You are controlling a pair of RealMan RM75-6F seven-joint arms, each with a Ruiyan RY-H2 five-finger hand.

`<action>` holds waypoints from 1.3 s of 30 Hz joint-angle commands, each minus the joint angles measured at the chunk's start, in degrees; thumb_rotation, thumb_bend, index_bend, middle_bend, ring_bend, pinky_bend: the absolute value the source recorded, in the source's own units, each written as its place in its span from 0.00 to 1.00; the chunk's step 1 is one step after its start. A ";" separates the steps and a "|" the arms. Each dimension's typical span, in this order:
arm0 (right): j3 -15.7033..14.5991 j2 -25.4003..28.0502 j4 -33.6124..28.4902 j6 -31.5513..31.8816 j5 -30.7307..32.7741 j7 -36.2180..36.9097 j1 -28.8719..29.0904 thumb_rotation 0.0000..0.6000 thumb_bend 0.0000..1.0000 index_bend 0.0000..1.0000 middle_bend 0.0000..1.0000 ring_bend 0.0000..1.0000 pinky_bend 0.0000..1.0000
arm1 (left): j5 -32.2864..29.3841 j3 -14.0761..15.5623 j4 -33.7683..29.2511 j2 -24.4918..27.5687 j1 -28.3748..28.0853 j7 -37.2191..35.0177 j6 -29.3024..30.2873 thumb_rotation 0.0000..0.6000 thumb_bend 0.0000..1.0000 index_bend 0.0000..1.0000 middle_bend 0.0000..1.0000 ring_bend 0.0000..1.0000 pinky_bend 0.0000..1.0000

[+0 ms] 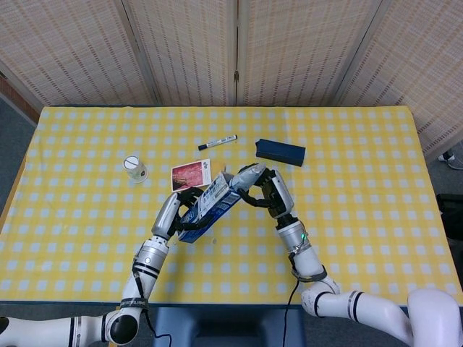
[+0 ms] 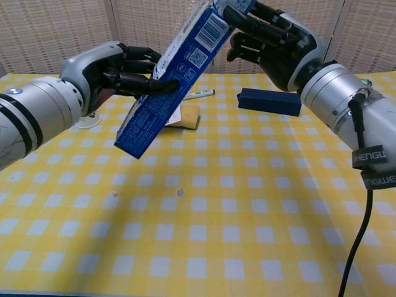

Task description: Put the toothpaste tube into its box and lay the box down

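A blue toothpaste box [image 1: 210,207] [image 2: 166,83] is held tilted above the table, its open end up and to the right. My left hand [image 1: 181,210] [image 2: 114,69] grips it around the middle from the left. The toothpaste tube [image 1: 246,176] [image 2: 239,5] sticks out of the box's upper mouth, most of it hidden inside. My right hand [image 1: 269,194] [image 2: 272,43] holds the tube's exposed end, fingers curled around it just right of the box top.
A dark blue box [image 1: 280,151] [image 2: 270,101] lies behind the right hand. A marker [image 1: 218,142] [image 2: 198,94], a picture card [image 1: 191,175], a yellow sponge [image 2: 185,116] and a small white cup [image 1: 134,168] sit at the back left on the yellow checked tablecloth [image 2: 204,235].
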 commanded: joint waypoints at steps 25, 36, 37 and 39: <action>-0.92 4.99 -3.18 5.75 -2.51 2.08 -2.46 1.00 0.31 0.00 0.01 0.21 0.12 | 6.31 -0.59 -2.70 0.88 2.63 -6.78 4.22 1.00 0.33 0.62 0.67 0.58 0.58; -1.09 12.12 -5.48 8.04 -2.01 3.93 -6.40 1.00 0.31 0.00 0.00 0.20 0.11 | 18.27 1.72 1.92 -1.87 6.10 -11.45 14.17 1.00 0.33 0.62 0.67 0.58 0.58; -1.01 12.81 -5.74 8.29 -2.03 4.22 -6.73 1.00 0.31 0.00 0.00 0.20 0.11 | 19.23 2.18 3.34 -2.87 6.08 -11.51 14.94 1.00 0.33 0.62 0.67 0.58 0.58; -1.02 13.70 -6.14 8.63 -2.20 4.65 -7.15 1.00 0.31 0.00 0.00 0.19 0.11 | 20.05 2.75 5.57 -4.11 5.88 -11.41 15.35 1.00 0.33 0.62 0.67 0.57 0.58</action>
